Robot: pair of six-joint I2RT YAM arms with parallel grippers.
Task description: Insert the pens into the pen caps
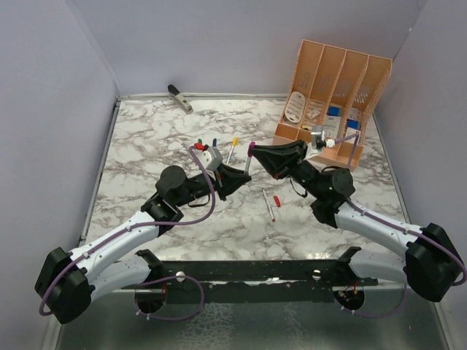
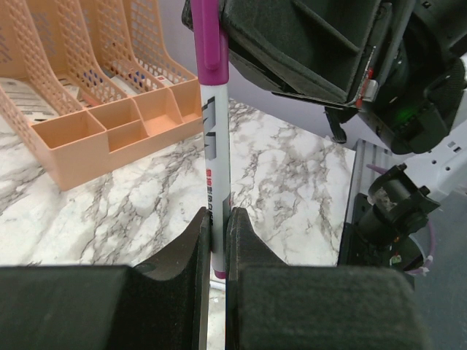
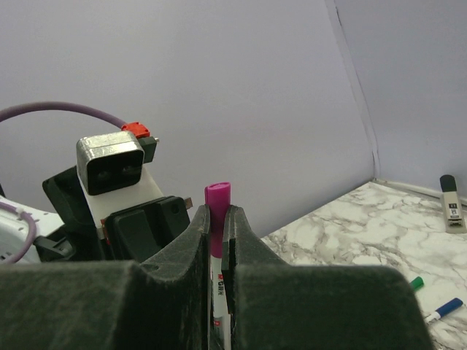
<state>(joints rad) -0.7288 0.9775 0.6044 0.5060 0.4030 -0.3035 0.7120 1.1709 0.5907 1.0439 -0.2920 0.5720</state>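
Down by the arm bases a loose pen [image 1: 268, 205] lies flat on the marble table [image 1: 146, 146] with a short red cap [image 1: 276, 200] just beside it, both waiting their turn. Up a little, and this is the action: the left gripper [image 2: 217, 219] is clamped tight on the lower end of a white-bodied pen [image 2: 216, 146], holding it upright, while the right gripper [image 3: 217, 219] pinches the magenta cap [image 3: 217, 195] on top of it. Cap and pen look mated, though how far home I can't tell. To finish it cleanly, I'd say push straight along the pen's axis with both grips firm and no twist or sideways lean, or the pen may slip through the fingers. Just beyond, a yellow-tipped pen [image 1: 231, 151] and small green and blue pieces [image 1: 206, 144] sit close together; too small to sort caps from pens. Further right stands the orange organiser [image 1: 332, 80]: its upright slots hold white and blue items I can't identify, and the small front compartments that show in the left wrist view look bare. Far back lies a grey-black stapler-like object [image 1: 180, 98].
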